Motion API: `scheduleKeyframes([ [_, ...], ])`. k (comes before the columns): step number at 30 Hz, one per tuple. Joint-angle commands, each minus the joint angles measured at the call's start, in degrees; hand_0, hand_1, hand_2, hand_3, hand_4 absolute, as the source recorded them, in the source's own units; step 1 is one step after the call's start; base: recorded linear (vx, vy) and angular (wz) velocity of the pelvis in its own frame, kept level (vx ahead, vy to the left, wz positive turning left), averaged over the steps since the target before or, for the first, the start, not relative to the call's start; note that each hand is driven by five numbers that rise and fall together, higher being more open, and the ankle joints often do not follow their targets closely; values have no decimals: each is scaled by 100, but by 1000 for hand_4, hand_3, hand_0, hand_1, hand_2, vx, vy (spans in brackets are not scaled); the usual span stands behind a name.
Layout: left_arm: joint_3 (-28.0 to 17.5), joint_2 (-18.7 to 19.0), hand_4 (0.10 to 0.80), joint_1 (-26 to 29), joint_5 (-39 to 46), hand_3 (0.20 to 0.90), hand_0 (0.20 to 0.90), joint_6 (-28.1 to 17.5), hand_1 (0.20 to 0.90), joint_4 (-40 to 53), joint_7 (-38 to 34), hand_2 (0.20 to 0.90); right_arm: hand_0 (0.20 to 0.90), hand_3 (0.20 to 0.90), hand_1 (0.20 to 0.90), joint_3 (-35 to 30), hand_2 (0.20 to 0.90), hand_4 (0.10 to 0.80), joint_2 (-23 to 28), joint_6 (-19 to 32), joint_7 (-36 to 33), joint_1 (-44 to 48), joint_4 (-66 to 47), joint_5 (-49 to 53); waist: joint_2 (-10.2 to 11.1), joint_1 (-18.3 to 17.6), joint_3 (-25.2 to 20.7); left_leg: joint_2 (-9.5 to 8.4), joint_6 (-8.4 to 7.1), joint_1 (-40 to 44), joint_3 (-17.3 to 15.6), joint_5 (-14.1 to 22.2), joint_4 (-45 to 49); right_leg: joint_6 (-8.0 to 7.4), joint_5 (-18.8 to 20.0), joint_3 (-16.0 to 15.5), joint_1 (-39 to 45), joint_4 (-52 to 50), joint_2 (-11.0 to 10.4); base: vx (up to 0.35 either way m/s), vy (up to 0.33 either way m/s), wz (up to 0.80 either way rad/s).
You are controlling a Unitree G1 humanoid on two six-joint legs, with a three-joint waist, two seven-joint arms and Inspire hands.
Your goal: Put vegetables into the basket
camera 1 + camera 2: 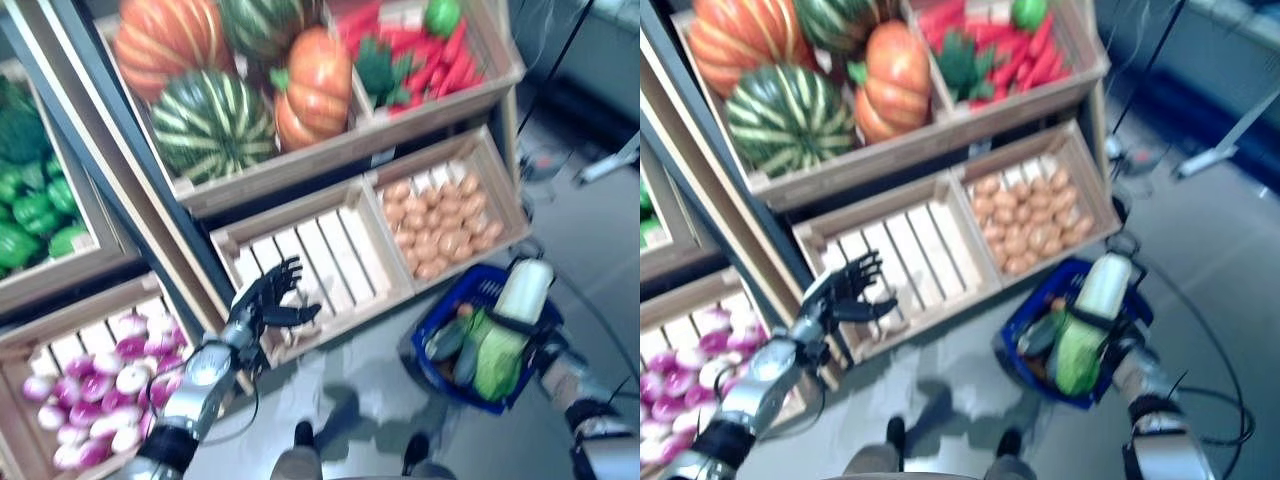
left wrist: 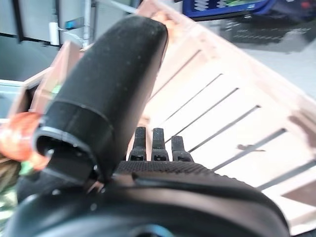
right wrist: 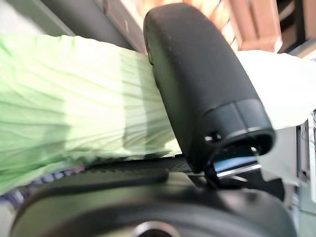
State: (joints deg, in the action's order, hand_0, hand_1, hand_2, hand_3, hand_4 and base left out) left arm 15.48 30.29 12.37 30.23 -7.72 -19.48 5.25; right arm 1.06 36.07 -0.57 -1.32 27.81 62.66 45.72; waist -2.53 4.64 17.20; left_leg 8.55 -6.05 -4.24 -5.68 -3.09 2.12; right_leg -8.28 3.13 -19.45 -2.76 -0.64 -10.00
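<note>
My right hand [image 1: 543, 347] is shut on a long cabbage [image 1: 505, 345], pale white at one end and green at the other. It holds the cabbage just over the blue basket [image 1: 432, 322] on the floor at the lower right. In the right wrist view the thumb [image 3: 197, 84] presses against the cabbage's green leaves [image 3: 74, 98]. The basket holds a dark green vegetable [image 1: 447, 340] and something orange. My left hand [image 1: 265, 300] hovers open over the front edge of an empty wooden crate [image 1: 320, 255], fingers [image 2: 153, 145] straight and holding nothing.
Wooden crates fill the shelves: potatoes [image 1: 440, 220] beside the empty crate, pumpkins [image 1: 312, 85] and watermelons [image 1: 210, 125] above, red vegetables [image 1: 420, 55] at the top right, green peppers [image 1: 30, 210] at the left, purple-white bulbs [image 1: 100, 380] at the lower left.
</note>
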Motion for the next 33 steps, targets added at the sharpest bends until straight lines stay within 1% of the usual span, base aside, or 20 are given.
scheduleKeyframes([
  [1, -163, 233, 800, 638, 373, 900, 900, -1000, 900, 308, -108, 900, 300, 300, 300, -251, 300, 400, 454, 830, -296, 712, -284, 430, 99, 98, 305, -62, 10, -441, 79, 292, 986, 276, -374, 248, -424, -1370, -344, -188, 53, -1],
  [2, -145, 224, 800, 645, 398, 900, 900, -1061, 900, 352, -154, 900, 300, 300, 300, -253, 300, 400, 492, 861, -438, 772, -273, 397, 80, 81, 425, -58, 24, -698, 79, 418, 1366, 321, -478, 259, -645, -1703, -401, -211, 69, -5],
  [4, -135, 228, 800, 626, 396, 900, 900, -1094, 900, 436, -214, 900, 300, 300, 300, -252, 300, 400, 530, 883, -562, 788, -307, 387, 67, 71, 513, -44, 46, -912, 64, 549, 1705, 362, -601, 261, -842, -2046, -451, -154, 54, -9],
  [5, -101, 227, 800, 628, 404, 900, 900, -1162, 900, 499, -266, 900, 300, 300, 300, -246, 300, 400, 573, 917, -644, 806, -344, 401, 63, 63, 605, -38, 53, -1150, 75, 697, 2079, 406, -724, 282, -1032, -2375, -509, -143, 38, -10],
  [7, -88, 218, 800, 635, 443, 900, 900, -1202, 900, 597, -304, 900, 300, 300, 300, -269, 300, 400, 578, 946, -646, 805, -378, 395, 43, 47, 713, 12, 99, -1356, 51, 901, 2465, 449, -921, 313, -1257, -2836, -594, -142, 25, -6],
  [8, -81, 205, 800, 652, 498, 900, 900, -1240, 900, 676, -290, 900, 300, 300, 300, -295, 300, 400, 612, 957, -652, 782, -434, 469, 35, 41, 807, 14, 131, -1628, 86, 1078, 2900, 500, -1058, 332, -1477, -3243, -687, -136, 2, -3],
  [9, -60, 215, 800, 675, 526, 900, 900, -1265, 900, 732, -289, 900, 300, 300, 300, -298, 300, 400, 638, 941, -658, 804, -440, 514, 31, 30, 850, 34, 173, -1757, 91, 1188, 3112, 529, -1145, 350, -1601, -3460, -736, -157, 0, 2],
  [11, -31, 217, 800, 709, 538, 900, 900, -1306, 900, 747, -283, 900, 300, 300, 300, -313, 300, 400, 647, 958, -640, 827, -406, 532, 25, 19, 891, 52, 192, -1892, 106, 1285, 3327, 545, -1219, 380, -1746, -3692, -780, -104, 0, 2],
  [12, 49, 208, 800, 782, 546, 900, 900, -1384, 900, 793, -294, 900, 300, 300, 300, -309, 300, 400, 681, 968, -633, 913, -334, 571, 12, -6, 971, 77, 245, -2092, 93, 1479, 3705, 582, -1347, 402, -1957, -4046, -865, -112, 4, 2],
  [13, 86, 202, 800, 802, 537, 900, 900, -1413, 900, 821, -311, 900, 300, 300, 300, -302, 300, 400, 686, 980, -603, 946, -290, 564, 8, -14, 990, 90, 254, -2192, 99, 1554, 3888, 597, -1411, 426, -2068, -4219, -892, -103, 5, 3],
  [14, 86, 202, 800, 805, 536, 900, 900, -1413, 900, 820, -313, 900, 300, 300, 300, -301, 300, 400, 687, 981, -600, 949, -286, 566, 8, -12, 983, 92, 254, -2213, 100, 1565, 3910, 597, -1421, 431, -2089, -4240, -895, -69, 7, 6],
  [15, 133, 201, 800, 832, 533, 900, 900, -1471, 900, 859, -320, 900, 300, 300, 300, -287, 300, 400, 693, 992, -558, 1010, -235, 565, -4, -24, 1024, 105, 287, -2329, 95, 1673, 4158, 607, -1507, 468, -2229, -4479, -947, 0, 0, 0],
  [16, 176, 231, 800, 855, 565, 900, 900, -1520, 900, 906, -320, 900, 300, 300, 300, -264, 300, 400, 731, 966, -591, 1080, -230, 540, -18, -36, 1055, 118, 292, -2450, 125, 2005, 4539, 557, -1751, 574, -2402, -4859, -1014, -61, 6, -1],
  [17, 200, 247, 800, 884, 584, 900, 900, -1535, 900, 932, -330, 900, 300, 300, 300, -259, 300, 400, 746, 964, -582, 1113, -222, 521, -25, -51, 1080, 121, 322, -2532, 119, 2038, 4662, 578, -1767, 592, -2510, -4980, -1053, -41, 3, -2],
  [18, 237, 257, 800, 925, 626, 900, 900, -1564, 900, 948, -343, 900, 660, 660, 660, -244, 660, 640, 773, 928, -544, 1160, -212, 526, -26, -69, 1112, 133, 333, -2672, 118, 2209, 4973, 571, -1899, 656, -2683, -5241, -1109, -138, 5, 0],
  [19, 241, 257, 800, 941, 638, 900, 900, -1572, 900, 949, -342, 900, 900, 900, 900, -242, 900, 800, 782, 897, -537, 1178, -210, 547, -23, -72, 1121, 138, 376, -2758, 83, 2096, 4978, 638, -1802, 625, -2764, -5228, -1134, -59, 8, -3],
  [20, 279, 263, 800, 971, 706, 900, 900, -1627, 900, 952, -354, 900, 900, 900, 900, -218, 900, 800, 817, 889, -563, 1237, -127, 538, -39, -85, 1130, 136, 362, -2851, 133, 2415, 5320, 575, -2038, 745, -2926, -5560, -1145, -40, 9, -4],
  [24, 361, 238, 800, 1033, 761, 900, 900, -1778, 900, 931, -460, 900, 900, 900, 900, -204, 900, 800, 891, 939, -340, 1409, 47, 653, -67, -117, 1145, 158, 398, -3160, 200, 2674, 5861, 606, -2248, 840, -3301, -6026, -1160, -33, 2, -3],
  [28, 380, 278, 800, 1063, 858, 900, 900, -1896, 900, 953, -437, 900, 900, 900, 900, -199, 900, 800, 956, 936, -305, 1473, 86, 691, -84, -141, 1125, 173, 391, -3284, 225, 2788, 6066, 599, -2334, 896, -3459, -6213, -1153, -21, -3, 5],
  [33, 399, 354, 800, 1058, 961, 900, 900, -1877, 900, 928, -392, 900, 900, 900, 900, -236, 900, 800, 1037, 884, -246, 1413, 78, 727, -60, -154, 1051, 223, 363, -3276, 246, 2852, 6146, 557, -2365, 924, -3479, -6282, -1165, -3, 0, 0],
])
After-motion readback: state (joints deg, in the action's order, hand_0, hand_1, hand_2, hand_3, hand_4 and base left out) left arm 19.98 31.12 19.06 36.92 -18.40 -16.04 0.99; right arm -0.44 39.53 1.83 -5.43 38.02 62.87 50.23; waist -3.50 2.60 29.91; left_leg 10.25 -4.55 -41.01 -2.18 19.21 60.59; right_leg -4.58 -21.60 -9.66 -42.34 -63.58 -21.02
